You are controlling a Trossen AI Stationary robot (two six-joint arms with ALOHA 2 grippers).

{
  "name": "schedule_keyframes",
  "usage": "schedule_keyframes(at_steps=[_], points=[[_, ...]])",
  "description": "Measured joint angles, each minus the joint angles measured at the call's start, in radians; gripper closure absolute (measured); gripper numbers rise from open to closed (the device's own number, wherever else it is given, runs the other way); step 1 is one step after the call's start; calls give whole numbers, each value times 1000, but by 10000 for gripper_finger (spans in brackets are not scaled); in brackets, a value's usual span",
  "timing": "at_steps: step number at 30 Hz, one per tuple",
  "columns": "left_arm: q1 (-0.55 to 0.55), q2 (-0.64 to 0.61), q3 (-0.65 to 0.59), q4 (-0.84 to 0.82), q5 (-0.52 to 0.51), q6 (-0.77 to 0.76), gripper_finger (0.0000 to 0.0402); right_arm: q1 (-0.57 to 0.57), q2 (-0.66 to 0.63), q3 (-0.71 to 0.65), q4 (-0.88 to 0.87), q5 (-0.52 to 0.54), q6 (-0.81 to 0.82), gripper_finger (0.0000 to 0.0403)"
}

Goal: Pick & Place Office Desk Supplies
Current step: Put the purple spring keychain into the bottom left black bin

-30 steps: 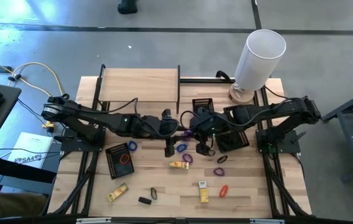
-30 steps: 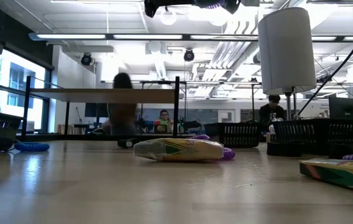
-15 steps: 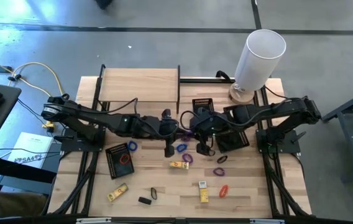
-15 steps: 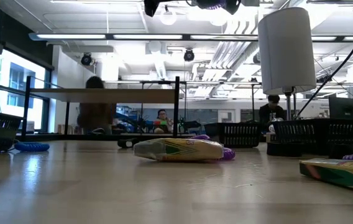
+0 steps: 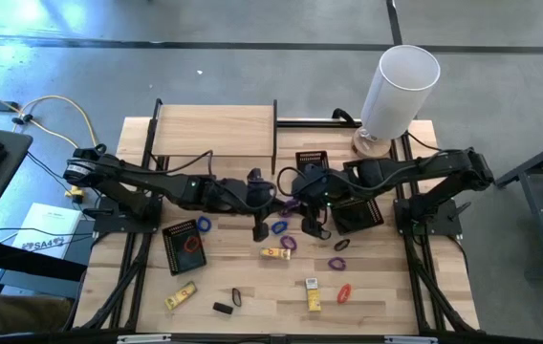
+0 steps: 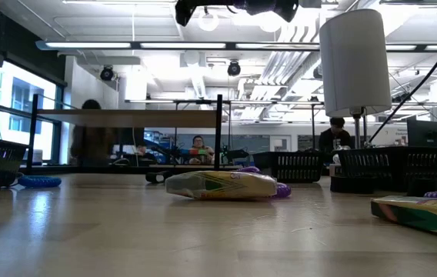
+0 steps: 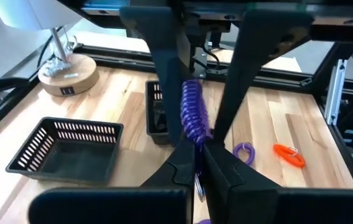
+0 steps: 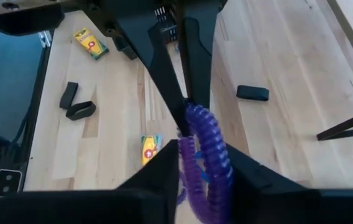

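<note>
Both jaws are at the same purple coil (image 7: 194, 115), left gripper (image 7: 199, 163) closed on it and right gripper (image 8: 196, 163) meeting it from the other side, so it may stretch or snap free if they part too soon.

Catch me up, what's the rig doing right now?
Both arms meet above the table's middle, at one purple coil loop from opposite sides. The left end effector is shut on it and the right end effector is at it too, so it looks like a handover, though who is giving is unclear. Other loops, yellow packets and small black blocks lie scattered on the wood, and a red loop sits in the left mesh tray.
</note>
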Motion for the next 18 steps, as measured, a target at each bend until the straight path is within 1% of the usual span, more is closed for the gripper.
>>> schedule_keyframes(at_steps=[6,10,13,14,18], points=[[3,0,0,-4,-3,-20,399,0,0,0,20,0,26,222],[-15,-35,0,-72,-13,-43,399,0,0,0,40,-1,30,172],[-38,-90,0,-159,-71,-77,400,0,0,0,38,-3,42,155],[-44,-109,0,-187,-72,-103,400,0,0,0,37,-3,37,152],[-45,-168,0,-285,-8,-217,400,10,0,0,37,36,7,152]])
